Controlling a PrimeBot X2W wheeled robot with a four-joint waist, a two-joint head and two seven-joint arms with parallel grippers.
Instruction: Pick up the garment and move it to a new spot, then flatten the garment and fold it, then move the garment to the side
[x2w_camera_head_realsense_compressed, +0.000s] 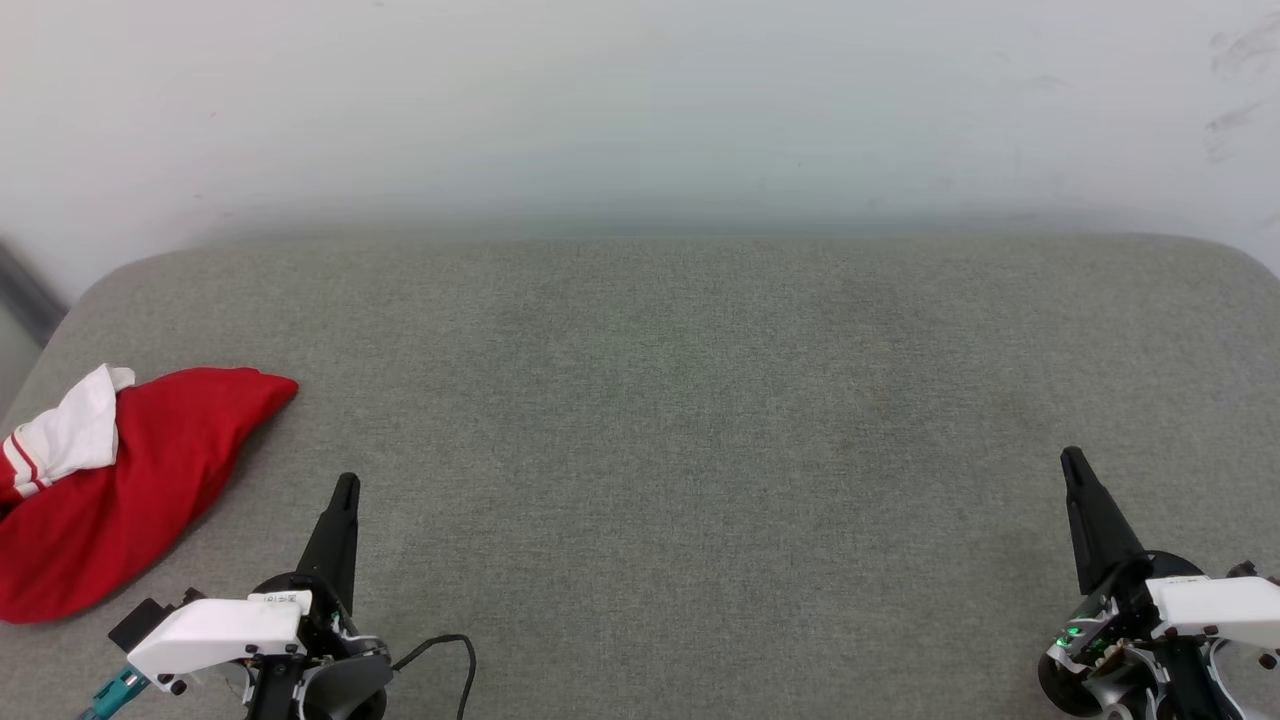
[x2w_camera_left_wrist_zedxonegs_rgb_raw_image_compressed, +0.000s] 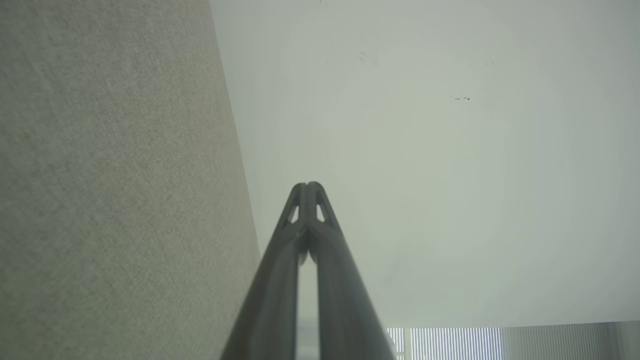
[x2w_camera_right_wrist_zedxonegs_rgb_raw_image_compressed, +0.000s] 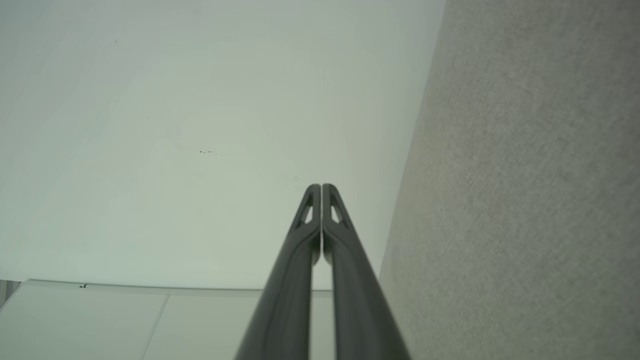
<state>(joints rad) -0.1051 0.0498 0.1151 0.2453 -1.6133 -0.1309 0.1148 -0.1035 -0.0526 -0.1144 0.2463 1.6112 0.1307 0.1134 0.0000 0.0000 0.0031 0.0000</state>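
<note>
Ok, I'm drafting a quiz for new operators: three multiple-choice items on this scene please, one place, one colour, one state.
1. The garment lies on the grey surface at: A centre; B far left; C far right.
2. Its sleeve is: A blue; B black; C white, red-striped.
3. The left tool is: A shut, empty; B open; C shut on the garment.
Answers: B, it sits at the head view's left edge; C, white cloth with thin red stripes; A, fingers together, nothing between.

The garment (x2w_camera_head_realsense_compressed: 120, 490) is soft matt red cloth, lying on a coarse grey woven fabric surface (x2w_camera_head_realsense_compressed: 700, 450).
</note>
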